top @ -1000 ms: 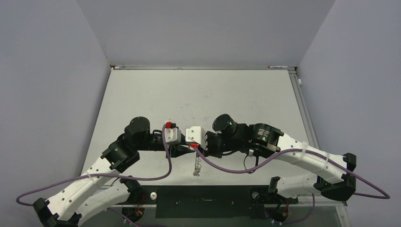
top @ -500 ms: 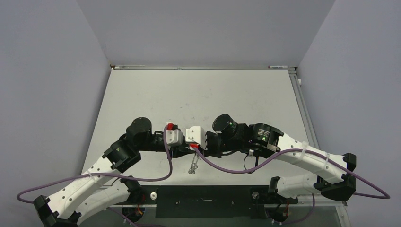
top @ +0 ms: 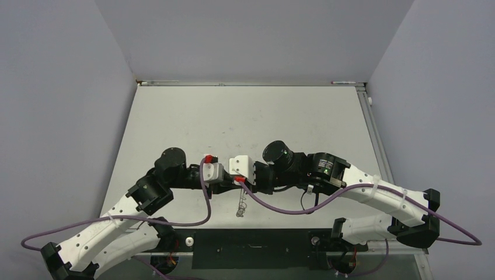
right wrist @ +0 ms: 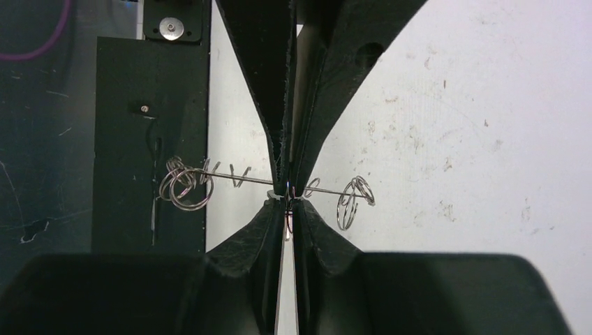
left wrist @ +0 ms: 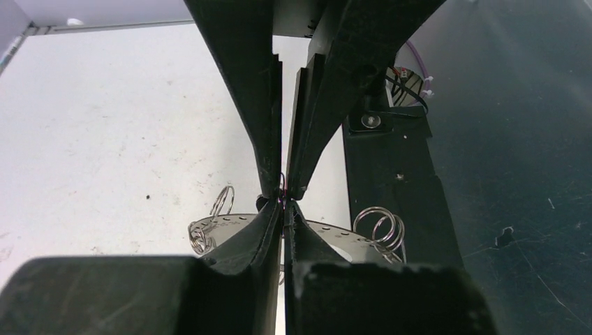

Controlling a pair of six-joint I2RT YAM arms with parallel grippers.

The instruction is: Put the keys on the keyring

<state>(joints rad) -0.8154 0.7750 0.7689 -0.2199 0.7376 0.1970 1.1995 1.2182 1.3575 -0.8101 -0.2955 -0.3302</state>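
The keyring is a flat grey ring with small holes and wire loops at its rim. It hangs just above the near table edge under both grippers. From the right wrist it is edge-on, a thin line. My right gripper is shut at the rim, with a small dark loop and a silvery sliver between its pads. I cannot tell whether that is a key. My left gripper is shut tip to tip against it. What the left one pinches, if anything, is hidden.
The white table stretches away behind the arms, with grey walls on three sides. A black base plate lies under the hanging ring at the near edge. Purple cables loop beside both wrists.
My left jaws have closed from partly open. The left wrist has shifted slightly, and the hanging ring swung a little left. The right arm has held still.
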